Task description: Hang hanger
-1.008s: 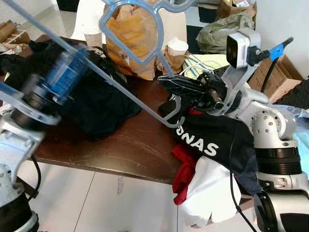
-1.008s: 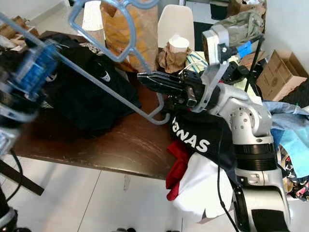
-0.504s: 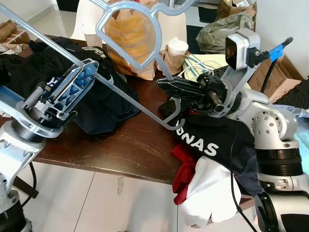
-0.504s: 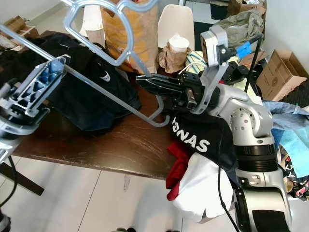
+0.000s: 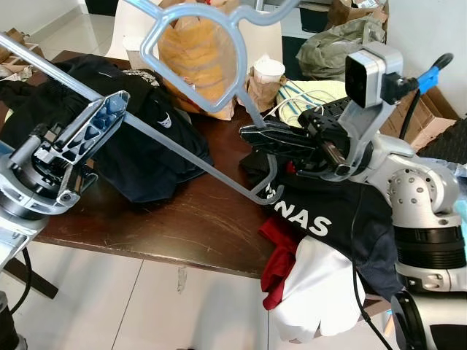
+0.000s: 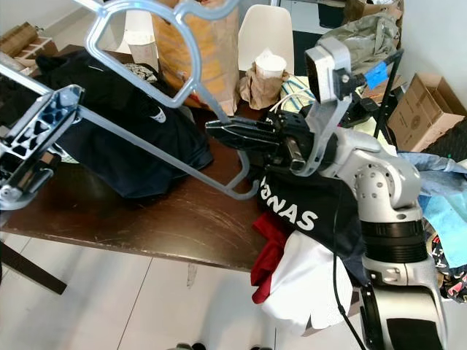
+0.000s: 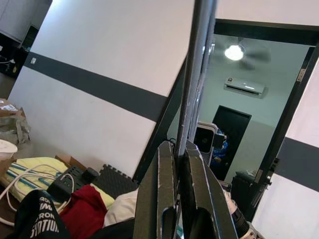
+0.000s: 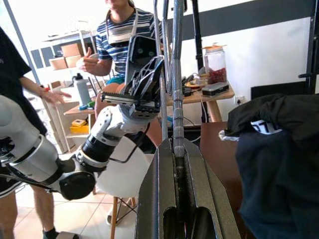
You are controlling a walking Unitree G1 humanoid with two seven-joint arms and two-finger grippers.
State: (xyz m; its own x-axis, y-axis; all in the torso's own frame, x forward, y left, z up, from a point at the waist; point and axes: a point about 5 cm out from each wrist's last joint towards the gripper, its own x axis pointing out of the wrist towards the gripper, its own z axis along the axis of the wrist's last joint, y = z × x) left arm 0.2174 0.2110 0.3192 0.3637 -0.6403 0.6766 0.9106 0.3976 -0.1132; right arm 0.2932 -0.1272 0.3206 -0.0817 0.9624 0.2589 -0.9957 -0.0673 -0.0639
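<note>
I have the pale blue plastic hanger (image 5: 193,58) held between both arms above the brown table (image 5: 182,226), and compared with a second ago the left arm has settled: its blur is gone and the left gripper (image 5: 95,127) now sits sharp, a little further out to my left, with the hanger's long bar running straight through its fingers. In the left wrist view those fingers (image 7: 167,199) are pressed together on the bar, so I read that side as clamped on the hanger. The right gripper (image 5: 266,135) has hardly shifted; its black fingers (image 8: 192,184) close on the hanger's other arm just above the curled end, which hangs directly below the jaws and close to the dark printed T-shirt (image 5: 321,219) draped off the table edge. The hanger's loop rises above and beyond both jaws, in front of the brown paper bag (image 5: 197,55), with a paper cup (image 5: 268,73) just past the right jaws and a heap of black clothes (image 5: 139,138) beneath the bar between the two grips. The right wrist view shows two people standing beyond the left arm. My judgement is that the hanger is now steady in a two-handed hold but not yet hung; I see no rail or hook to aim for, so the next move calls for finding one.
</note>
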